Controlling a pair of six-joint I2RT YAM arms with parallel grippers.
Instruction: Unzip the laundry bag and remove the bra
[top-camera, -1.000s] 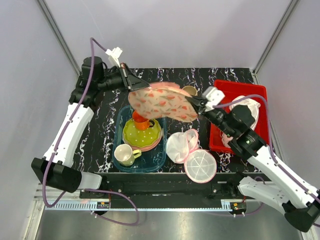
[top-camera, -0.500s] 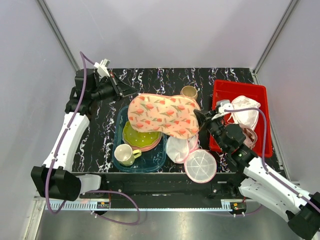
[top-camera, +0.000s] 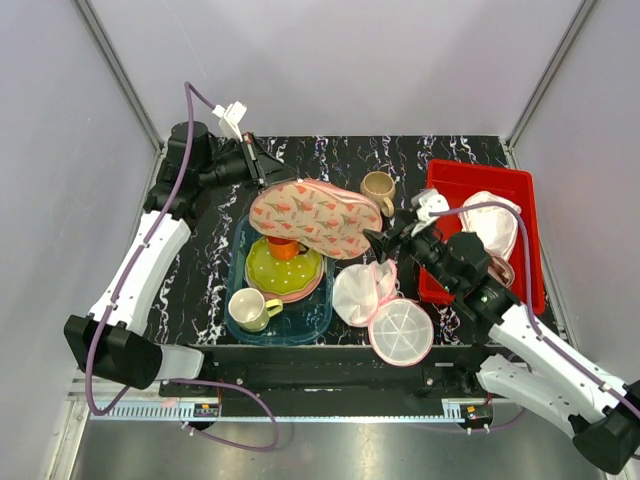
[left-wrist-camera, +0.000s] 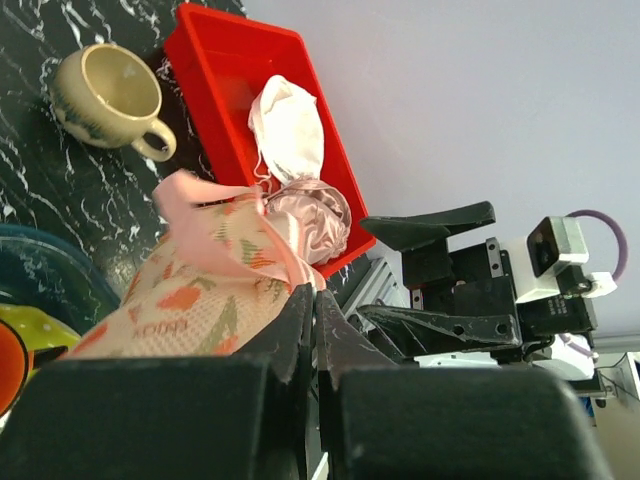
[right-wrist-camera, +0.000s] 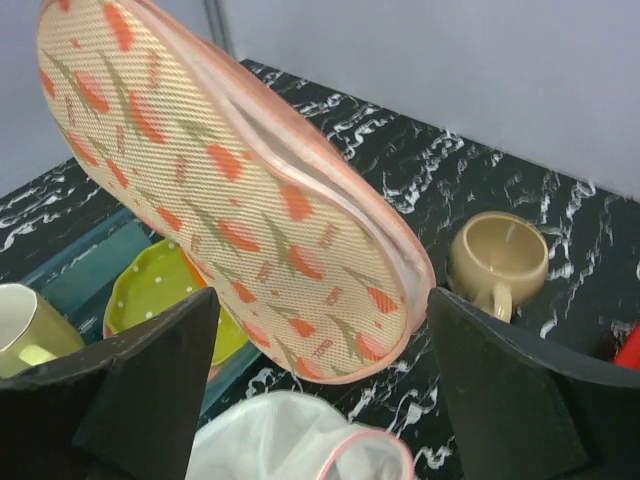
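The laundry bag (top-camera: 315, 215), a peach oval pouch with red-orange motifs, hangs in the air over the blue tray. My left gripper (top-camera: 265, 172) is shut on the bag's pink edging (left-wrist-camera: 285, 262) at the top, left of the middle. My right gripper (top-camera: 387, 238) stands open just right of the bag; in the right wrist view the bag (right-wrist-camera: 230, 200) hangs in front of the spread fingers (right-wrist-camera: 160, 370) without touching them. The mauve-pink bra (left-wrist-camera: 315, 215) lies in the red bin (left-wrist-camera: 220, 50) beside a white mesh bundle (left-wrist-camera: 290, 130).
A blue tray (top-camera: 318, 318) holds a green plate (top-camera: 285, 268), an orange cup and a yellow-green mug (top-camera: 250, 310). A tan cup (top-camera: 378, 186) stands behind the bag. A white mesh pouch (top-camera: 362, 290) and its round half (top-camera: 402, 332) lie at the front. The red bin (top-camera: 450, 180) is at right.
My right gripper has opened, let go of the bag and drawn back. The bag now hangs from the left gripper alone and has swung left and up.
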